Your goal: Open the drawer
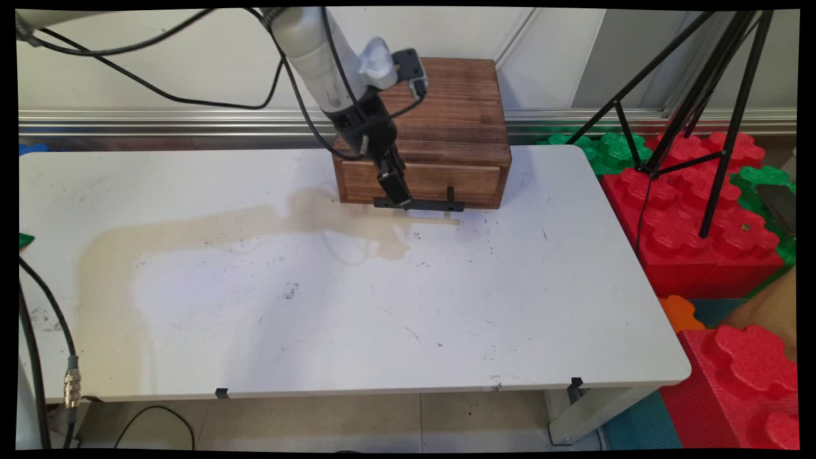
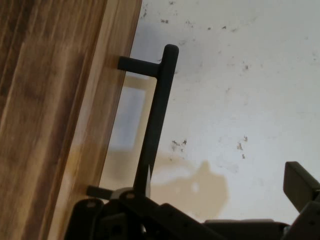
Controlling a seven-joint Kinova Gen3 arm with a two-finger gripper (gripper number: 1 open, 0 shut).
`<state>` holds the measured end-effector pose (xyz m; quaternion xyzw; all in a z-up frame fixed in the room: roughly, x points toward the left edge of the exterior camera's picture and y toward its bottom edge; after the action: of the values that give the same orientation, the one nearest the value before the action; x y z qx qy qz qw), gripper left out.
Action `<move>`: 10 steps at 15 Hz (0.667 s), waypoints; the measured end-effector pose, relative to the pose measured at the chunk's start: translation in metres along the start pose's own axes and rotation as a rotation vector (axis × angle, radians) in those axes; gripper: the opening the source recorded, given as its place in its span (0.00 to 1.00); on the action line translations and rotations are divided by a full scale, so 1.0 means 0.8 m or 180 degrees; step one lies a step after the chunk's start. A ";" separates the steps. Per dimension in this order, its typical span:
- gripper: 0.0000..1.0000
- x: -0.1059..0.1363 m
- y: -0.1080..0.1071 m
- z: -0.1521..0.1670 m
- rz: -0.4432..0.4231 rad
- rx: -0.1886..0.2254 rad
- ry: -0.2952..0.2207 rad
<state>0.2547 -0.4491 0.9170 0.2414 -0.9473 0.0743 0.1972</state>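
- Looking across the table (image 1: 395, 306) in the main view, I am seeing the gripper (image 1: 396, 191) hanging at the left end of the black handle (image 1: 424, 204), a bar running level along the bottom edge of the drawer (image 1: 424, 182) front of the wooden box (image 1: 440, 127).
- I am reading the bar's long axis as crossing the gripper's line, stretching away to the right of it.
- In the hand view, I am seeing the handle (image 2: 156, 120) rising from the gripper (image 2: 215, 210), one finger (image 2: 300, 182) standing well off the handle: jaws apart, holding nothing.
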 end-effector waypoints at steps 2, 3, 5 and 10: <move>1.00 0.002 -0.002 0.011 0.0027 -0.0001 -0.0025; 1.00 0.002 -0.002 0.015 0.0040 -0.0003 -0.0036; 1.00 0.003 -0.004 0.025 0.0082 -0.0012 -0.0066; 1.00 0.006 -0.008 0.053 0.0318 -0.0039 -0.0182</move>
<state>0.2396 -0.4665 0.8807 0.1946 -0.9638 0.0713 0.1675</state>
